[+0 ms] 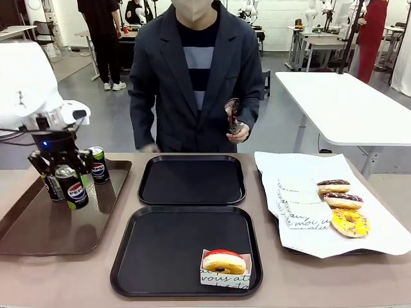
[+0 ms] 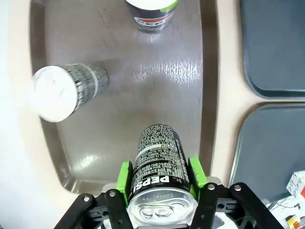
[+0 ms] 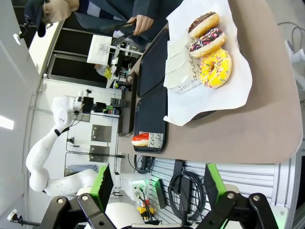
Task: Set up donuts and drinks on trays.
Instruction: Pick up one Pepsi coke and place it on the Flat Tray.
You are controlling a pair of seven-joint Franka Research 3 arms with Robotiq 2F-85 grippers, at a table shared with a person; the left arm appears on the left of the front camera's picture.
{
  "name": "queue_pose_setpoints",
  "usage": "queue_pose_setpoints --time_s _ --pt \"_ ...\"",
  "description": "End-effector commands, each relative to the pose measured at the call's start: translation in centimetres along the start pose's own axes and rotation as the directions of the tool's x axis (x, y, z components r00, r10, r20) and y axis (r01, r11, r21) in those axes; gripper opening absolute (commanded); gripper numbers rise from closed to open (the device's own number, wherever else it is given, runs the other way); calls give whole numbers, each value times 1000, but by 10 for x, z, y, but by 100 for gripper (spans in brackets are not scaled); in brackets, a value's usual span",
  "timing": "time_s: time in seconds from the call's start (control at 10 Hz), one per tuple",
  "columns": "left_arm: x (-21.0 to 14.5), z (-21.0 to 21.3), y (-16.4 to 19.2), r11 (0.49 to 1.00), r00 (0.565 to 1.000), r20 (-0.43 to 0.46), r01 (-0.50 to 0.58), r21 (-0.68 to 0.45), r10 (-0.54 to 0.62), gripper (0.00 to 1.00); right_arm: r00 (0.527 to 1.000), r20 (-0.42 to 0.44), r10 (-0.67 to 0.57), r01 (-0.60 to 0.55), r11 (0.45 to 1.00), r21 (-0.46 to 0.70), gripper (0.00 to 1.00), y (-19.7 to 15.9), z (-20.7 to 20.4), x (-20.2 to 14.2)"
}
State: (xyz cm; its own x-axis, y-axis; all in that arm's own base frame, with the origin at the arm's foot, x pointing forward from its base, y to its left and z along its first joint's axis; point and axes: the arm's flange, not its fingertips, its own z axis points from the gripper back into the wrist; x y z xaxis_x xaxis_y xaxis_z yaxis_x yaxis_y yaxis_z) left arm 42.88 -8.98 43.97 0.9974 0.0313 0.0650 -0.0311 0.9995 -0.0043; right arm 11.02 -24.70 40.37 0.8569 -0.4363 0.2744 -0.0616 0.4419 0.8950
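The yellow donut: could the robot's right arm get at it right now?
Probably yes: the right gripper is open and empty, and the yellow donut lies uncovered on the white paper, nothing over it.

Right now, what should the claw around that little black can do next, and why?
Probably lift it straight up. The left gripper clasps the slim black Pepsi can inside the glossy brown tray; the near black tray holds a red-glazed donut but no drink.

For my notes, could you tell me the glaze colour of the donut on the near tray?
The donut has a red glaze, seen best in the front view.
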Motion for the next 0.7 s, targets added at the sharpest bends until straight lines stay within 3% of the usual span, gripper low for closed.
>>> queue_pose_setpoints --time_s 0.0,0.3,0.6 --pt "-11 51 0 1000 1000 19 17 24 -18 0 1000 14 15 -15 1000 16 100 -1 7 -8" --pt "-25 78 11 1000 998 64 -14 22 12 0 1000 14 15 -15 1000 16 100 -1 7 -8" --pt "-19 72 2 1000 999 34 1 10 -1 0 1000 14 15 -15 1000 16 100 -1 7 -8"
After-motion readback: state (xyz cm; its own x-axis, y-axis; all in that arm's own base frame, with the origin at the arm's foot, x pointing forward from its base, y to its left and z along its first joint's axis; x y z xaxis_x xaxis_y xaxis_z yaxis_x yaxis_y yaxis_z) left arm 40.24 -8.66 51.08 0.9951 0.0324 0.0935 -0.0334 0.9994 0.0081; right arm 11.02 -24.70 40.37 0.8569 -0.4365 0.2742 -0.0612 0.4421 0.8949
